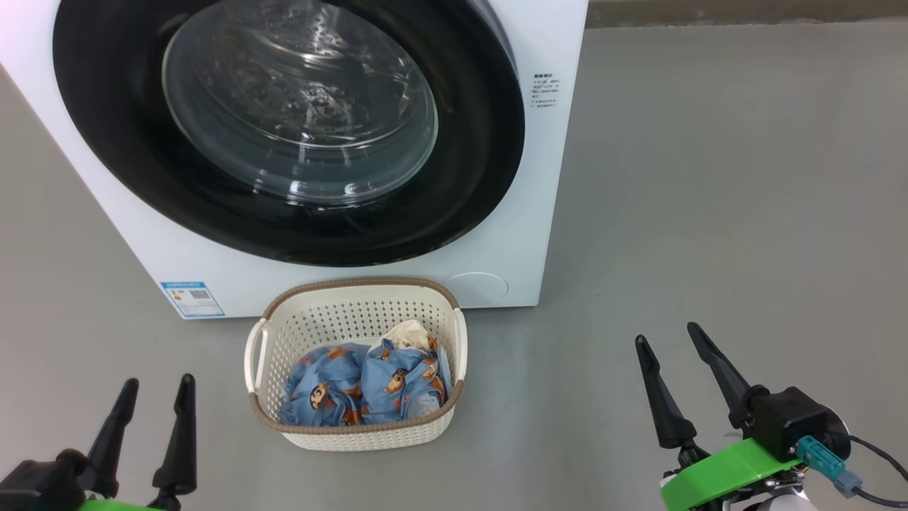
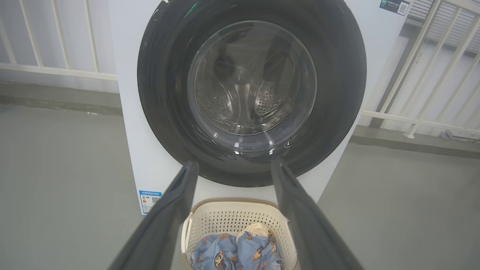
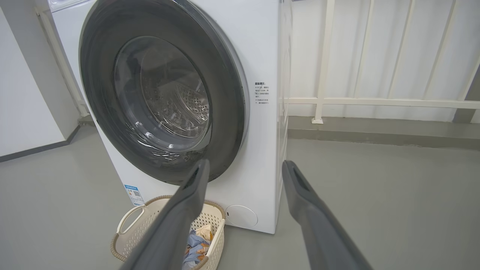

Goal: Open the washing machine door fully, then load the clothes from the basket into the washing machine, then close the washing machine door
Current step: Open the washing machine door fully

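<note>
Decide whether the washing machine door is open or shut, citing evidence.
Shut: the washing machine door lies flat against the washing machine, its glass covering the drum. Whether latched, cannot tell.

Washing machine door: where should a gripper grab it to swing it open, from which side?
Probably the door by its right rim edge, from the robot's right with the right gripper: in the right wrist view that edge stands proud of the washing machine's front.
</note>
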Tool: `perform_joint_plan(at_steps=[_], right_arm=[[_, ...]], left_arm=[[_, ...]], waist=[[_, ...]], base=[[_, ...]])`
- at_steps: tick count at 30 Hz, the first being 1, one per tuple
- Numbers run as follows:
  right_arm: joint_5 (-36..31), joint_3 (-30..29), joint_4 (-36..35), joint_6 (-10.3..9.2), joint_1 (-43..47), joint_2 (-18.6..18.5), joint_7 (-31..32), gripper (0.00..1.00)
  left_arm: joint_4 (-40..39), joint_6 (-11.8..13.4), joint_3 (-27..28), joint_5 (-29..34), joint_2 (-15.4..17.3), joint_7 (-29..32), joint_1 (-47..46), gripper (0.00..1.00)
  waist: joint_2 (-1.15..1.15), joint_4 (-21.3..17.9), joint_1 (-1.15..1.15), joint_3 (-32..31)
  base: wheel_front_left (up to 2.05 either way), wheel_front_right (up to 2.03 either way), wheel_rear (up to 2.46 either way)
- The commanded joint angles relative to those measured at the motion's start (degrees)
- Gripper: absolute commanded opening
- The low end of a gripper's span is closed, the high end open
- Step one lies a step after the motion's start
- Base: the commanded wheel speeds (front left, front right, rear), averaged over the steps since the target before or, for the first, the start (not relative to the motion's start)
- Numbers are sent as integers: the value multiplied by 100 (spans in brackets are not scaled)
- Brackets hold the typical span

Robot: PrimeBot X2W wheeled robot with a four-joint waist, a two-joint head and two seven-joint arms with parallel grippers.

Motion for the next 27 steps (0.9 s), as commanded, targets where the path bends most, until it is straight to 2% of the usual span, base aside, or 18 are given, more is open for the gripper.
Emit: perform_joint_plan(at_steps=[1,13,23,24,26,27], right_arm=[[57,108,-155,9,-202,-5,-69,100],[82,15,-126,9,-384,-5,-69,100],[389,-144,41,9,-1066,-5,-69,100],[436,-174,48,9,-1168,-5,-69,72],[703,-257,97,9,-1476,-5,-69,4],[867,-279,120,9,-1585,-5,-69,0]], left_arm=[[-137,-15,191,-46,199,-37,-131,100],[-105,-15,216,-65,299,-37,-169,100],[-301,-15,267,-268,500,-37,-256,100],[-325,-15,270,-304,531,-37,-267,100],[-399,-15,290,-422,629,-37,-304,100],[-427,-15,296,-461,664,-37,-317,100]], waist=[[0,10,0,20],[0,79,0,207],[0,142,0,618],[0,155,0,671],[0,192,0,833],[0,205,0,887]], base=[[0,0,0],[0,0,0],[0,0,0],[0,0,0],[0,0,0],[0,0,0]])
